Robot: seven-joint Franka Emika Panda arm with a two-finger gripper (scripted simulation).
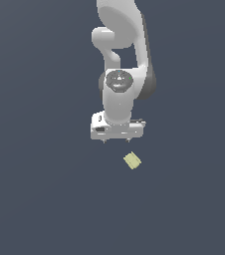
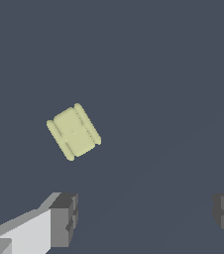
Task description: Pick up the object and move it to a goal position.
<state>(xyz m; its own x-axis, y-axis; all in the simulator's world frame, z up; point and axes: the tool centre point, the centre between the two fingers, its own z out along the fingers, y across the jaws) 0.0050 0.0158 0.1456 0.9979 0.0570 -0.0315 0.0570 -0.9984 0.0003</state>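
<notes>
And there was the arm (image 1: 122,55), reaching straight down out of the top of the exterior view, wrist vertical, the white gripper (image 1: 117,141) pointed at the flat dark grey floor (image 1: 40,199). Nothing was in its grasp: the wrist view showed two dark fingertips (image 2: 64,218) set wide apart with only bare floor between them, so the fingers were spread and empty. The object (image 1: 132,161), a small pale yellow-green block much smaller than the hand, lay on the floor just below the gripper and a little toward the exterior view's right, near it but clearly apart. In the wrist view the block (image 2: 74,131) sat outside the span of the fingers, turned at an angle to the line between them, with a raised ridge along two opposite edges. That skew mattered, by my reading: the downward-pointing pose looked chosen for a top-down pinch, and the wide opening gave plenty of room for so small a piece, but the hand was not yet centred over it. I judged this the approach stage, with the pick not yet begun, and the next move would call for sliding across above the block, perhaps turning the wrist to square the pads with its flat sides, then descending. No goal marker was visible in either view, so where it had to end up could not be told.
</notes>
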